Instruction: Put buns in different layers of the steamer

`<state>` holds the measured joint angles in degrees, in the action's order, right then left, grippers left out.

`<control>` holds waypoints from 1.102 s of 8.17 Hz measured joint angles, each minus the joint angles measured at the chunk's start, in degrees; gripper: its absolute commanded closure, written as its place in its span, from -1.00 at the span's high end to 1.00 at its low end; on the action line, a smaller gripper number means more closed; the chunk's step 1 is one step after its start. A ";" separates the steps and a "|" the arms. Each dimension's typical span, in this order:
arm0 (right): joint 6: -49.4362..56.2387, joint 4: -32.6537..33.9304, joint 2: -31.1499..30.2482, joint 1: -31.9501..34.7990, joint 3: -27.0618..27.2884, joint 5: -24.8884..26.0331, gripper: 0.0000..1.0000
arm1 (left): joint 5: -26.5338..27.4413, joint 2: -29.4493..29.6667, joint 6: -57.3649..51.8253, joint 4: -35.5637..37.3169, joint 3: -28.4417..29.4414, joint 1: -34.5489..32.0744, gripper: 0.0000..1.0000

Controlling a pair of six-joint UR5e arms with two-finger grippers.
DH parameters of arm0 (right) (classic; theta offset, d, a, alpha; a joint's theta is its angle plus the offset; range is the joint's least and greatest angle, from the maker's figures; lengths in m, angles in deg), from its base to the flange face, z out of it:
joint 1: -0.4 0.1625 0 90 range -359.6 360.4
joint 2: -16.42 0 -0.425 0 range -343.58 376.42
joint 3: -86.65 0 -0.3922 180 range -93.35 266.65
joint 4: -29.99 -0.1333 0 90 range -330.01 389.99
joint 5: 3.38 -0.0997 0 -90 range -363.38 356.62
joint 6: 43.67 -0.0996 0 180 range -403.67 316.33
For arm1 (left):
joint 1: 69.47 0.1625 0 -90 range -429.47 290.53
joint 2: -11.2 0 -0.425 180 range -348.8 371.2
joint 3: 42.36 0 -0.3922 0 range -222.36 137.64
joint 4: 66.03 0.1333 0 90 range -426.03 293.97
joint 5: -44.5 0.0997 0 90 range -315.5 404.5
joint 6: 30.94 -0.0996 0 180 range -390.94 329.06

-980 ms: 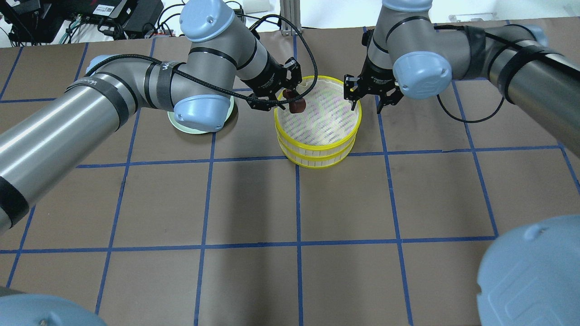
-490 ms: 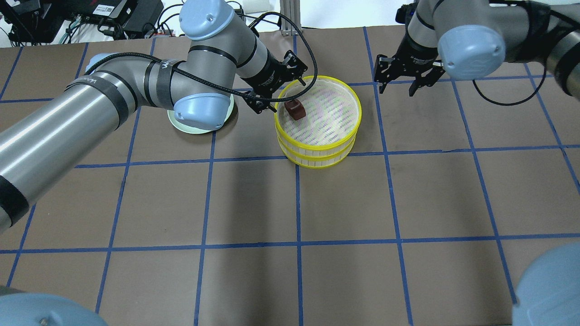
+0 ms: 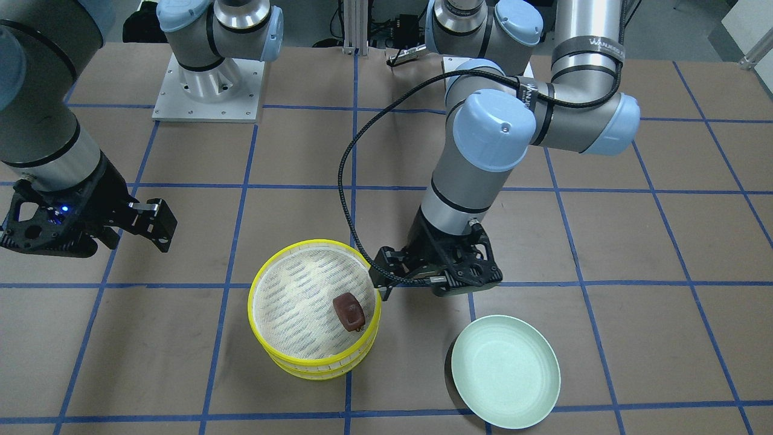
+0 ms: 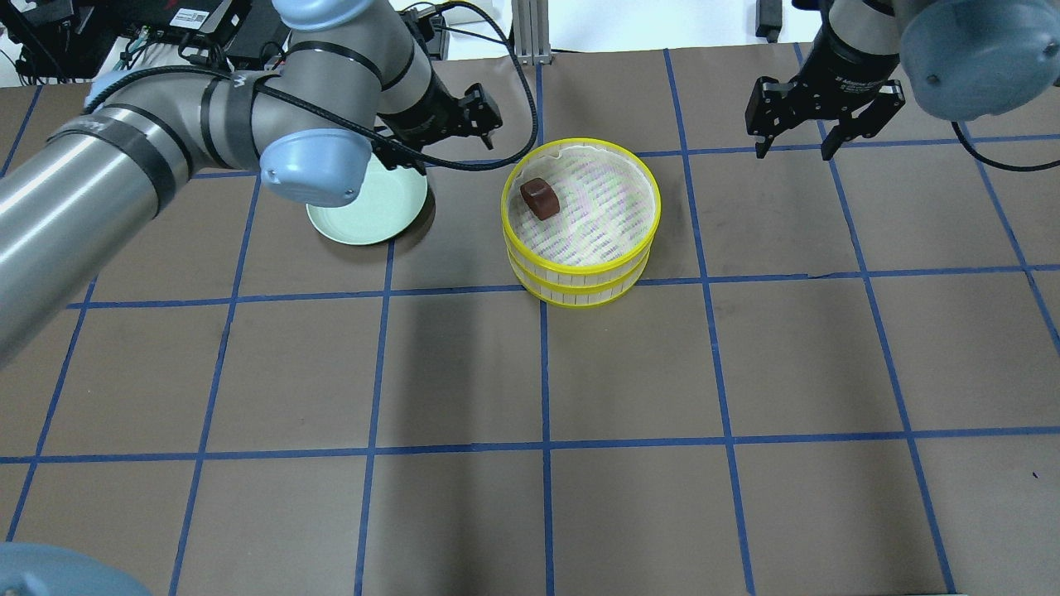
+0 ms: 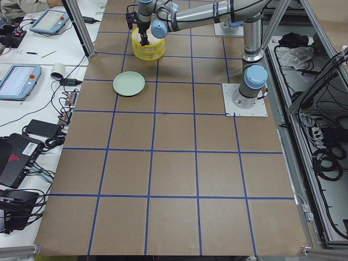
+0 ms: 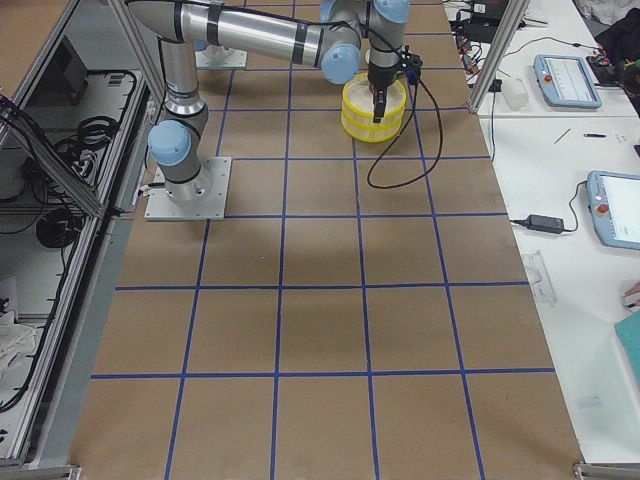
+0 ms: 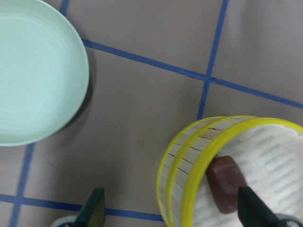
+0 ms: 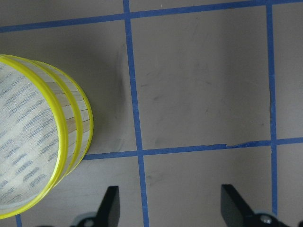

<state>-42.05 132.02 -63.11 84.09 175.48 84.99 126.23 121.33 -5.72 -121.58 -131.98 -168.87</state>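
Note:
Two yellow-rimmed steamer trays point(image 4: 581, 266) stand stacked at the table's far middle. They also show in the front-facing view point(image 3: 314, 361) and both wrist views point(image 7: 189, 189) point(image 8: 61, 151). The dark reddish-brown bun point(image 4: 540, 199) lies on the top tray's mesh near its rim point(image 3: 348, 312) point(image 7: 226, 184). The pale cream bun is hidden. My left gripper point(image 4: 447, 136) is open and empty, to the left of the trays and over the table point(image 3: 432, 287) point(image 7: 173, 213). My right gripper point(image 4: 793, 142) is open and empty, well to the right of the trays point(image 3: 90, 238) point(image 8: 173, 208).
A pale green plate point(image 4: 364, 211) lies left of the trays, partly under my left arm, and holds nothing point(image 3: 506, 371) point(image 7: 33, 80). Brown table paper with blue tape lines surrounds them. Cables and devices lie beyond the table's far edge.
My left gripper opened, left the dark bun in the top tray and drew back to the left. My right gripper moved away from the trays, to the right and farther back.

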 measured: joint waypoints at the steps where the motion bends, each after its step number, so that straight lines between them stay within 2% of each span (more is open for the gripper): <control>1: 0.15 -0.25 -0.33 -0.14 0.06 -0.05 0.57 | 3.26 -1.06 -8.58 -2.71 0.23 2.18 1.00; 2: 0.20 -0.35 -0.40 -0.17 0.18 -0.22 0.57 | 5.51 -2.38 -15.93 -5.68 0.50 4.25 1.00; 4: 0.22 -0.35 -0.33 -0.19 0.32 -0.54 0.57 | 7.20 -5.63 -22.88 -15.06 1.71 7.09 1.00; 7: 0.22 -0.27 -0.18 -0.20 0.37 -0.70 0.58 | 8.00 -11.86 -27.06 -28.63 3.55 10.18 1.00; 9: 0.22 -0.25 -0.12 -0.19 0.37 -0.74 0.58 | 8.50 -15.13 -27.33 -33.80 3.65 10.71 1.00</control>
<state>-41.83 131.77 -63.24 83.90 175.86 84.25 134.73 106.20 -33.06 -155.39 -128.33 -158.16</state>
